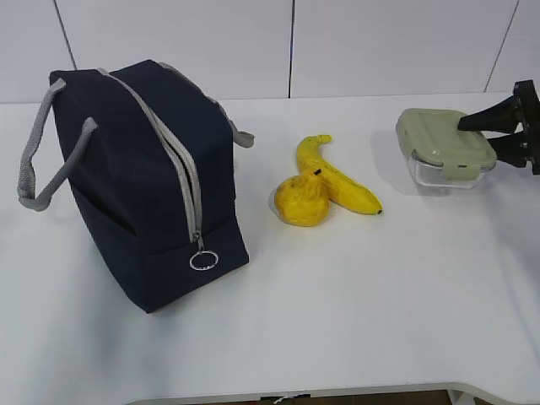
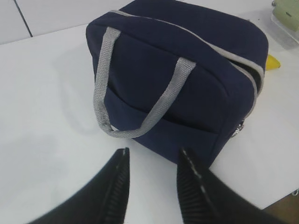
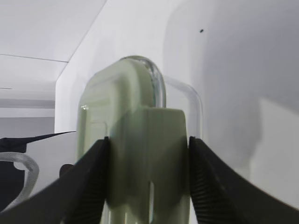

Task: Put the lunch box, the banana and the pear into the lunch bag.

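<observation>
Your left gripper hangs open, empty, left of the unzipped, soft lunch bag. Right of the bag lie pear and banana, touching. Farther right, your right gripper clamps the rigid, probably slippery lunch box across its lid and base.

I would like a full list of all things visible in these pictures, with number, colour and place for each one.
lunch bag: one, navy blue with grey handles, left side of table, zipper open.
pear: one, yellow, table centre, touching the banana.
banana: one, yellow, centre, behind and right of the pear.
lunch box: one, sage-green lid, clear base, right side of table.
table: one, white.
left gripper: one, black, open, empty, near the bag.
right gripper: one, black, fingers on both sides of the lunch box.
</observation>
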